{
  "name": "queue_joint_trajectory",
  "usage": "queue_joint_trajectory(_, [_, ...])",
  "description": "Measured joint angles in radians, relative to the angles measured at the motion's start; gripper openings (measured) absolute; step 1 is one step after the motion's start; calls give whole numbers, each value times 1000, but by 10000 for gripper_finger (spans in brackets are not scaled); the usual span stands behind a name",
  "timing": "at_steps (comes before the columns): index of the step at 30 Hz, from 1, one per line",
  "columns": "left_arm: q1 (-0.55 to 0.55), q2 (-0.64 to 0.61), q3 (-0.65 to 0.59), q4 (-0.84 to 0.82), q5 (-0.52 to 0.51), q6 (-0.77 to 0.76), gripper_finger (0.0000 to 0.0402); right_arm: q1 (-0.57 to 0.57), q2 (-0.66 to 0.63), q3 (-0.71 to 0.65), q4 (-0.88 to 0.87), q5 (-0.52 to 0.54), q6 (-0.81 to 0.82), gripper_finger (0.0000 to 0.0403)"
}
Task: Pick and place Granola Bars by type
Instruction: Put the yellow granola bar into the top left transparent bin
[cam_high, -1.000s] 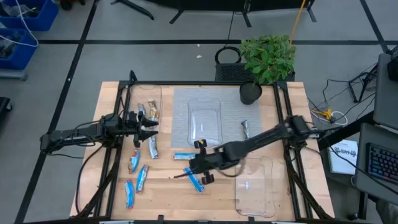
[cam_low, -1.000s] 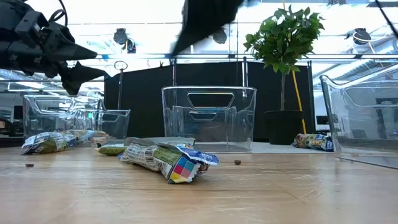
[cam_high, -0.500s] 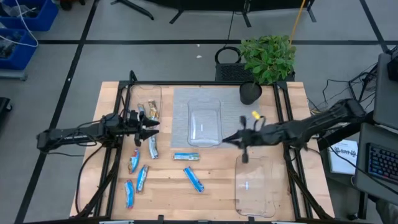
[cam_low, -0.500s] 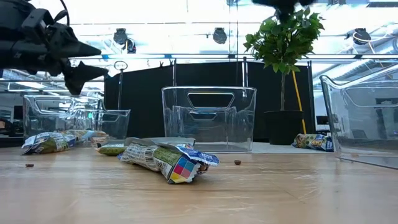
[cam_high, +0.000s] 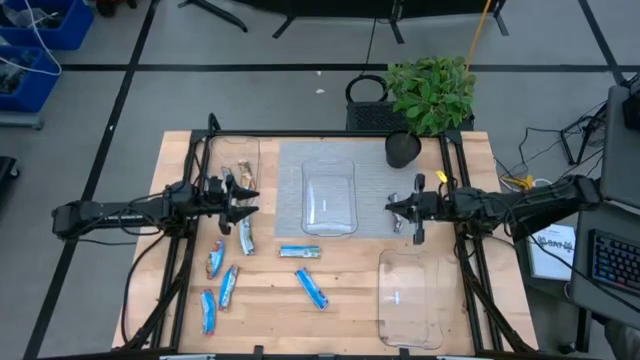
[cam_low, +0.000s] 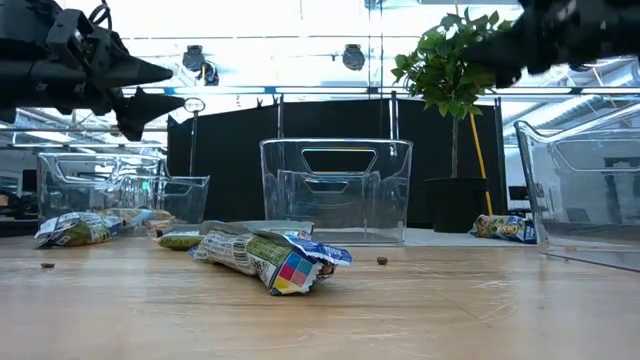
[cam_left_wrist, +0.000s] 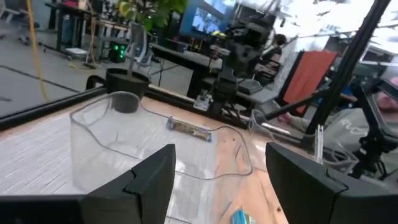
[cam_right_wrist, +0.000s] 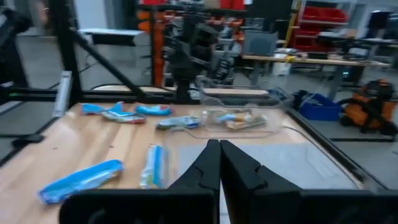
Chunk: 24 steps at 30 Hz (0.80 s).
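Observation:
Several blue bars lie on the wood: one (cam_high: 300, 252) near the mat, one (cam_high: 312, 288) nearer the front, and three at the front left (cam_high: 218, 285). A silver bar (cam_high: 246, 237) lies near my left gripper. Tan bars (cam_high: 241, 178) lie in the far-left clear tray. Another bar (cam_left_wrist: 188, 127) lies on the grey mat. My left gripper (cam_high: 250, 200) is open and empty, held above the table (cam_low: 160, 88). My right gripper (cam_high: 390, 207) is shut and empty (cam_right_wrist: 219, 163), held high over the mat's right part.
A clear tray (cam_high: 329, 212) stands on the grey mat (cam_high: 290, 170) at the middle. Another clear tray (cam_high: 408, 305) stands at the front right. A potted plant (cam_high: 428, 95) stands at the mat's far-right corner. Bare wood lies between the blue bars and the front-right tray.
My right gripper has swung up and away from the blue bars at the table's middle, toward the right edge, and now hangs over the mat's right part. The blue bars lie where they were.

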Motion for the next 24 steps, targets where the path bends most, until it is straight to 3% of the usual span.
queue_joint_trajectory(6, [-44,118,45,26,-50,32,253,-66,-90,-111,50,-56,2,0])
queue_joint_trajectory(13, [-112,313,190,-49,-131,124,253,-138,-171,-151,39,-160,-8,0])
queue_joint_trajectory(24, [-215,637,457,-419,-131,198,253,-195,-222,-226,42,-159,-17,0])
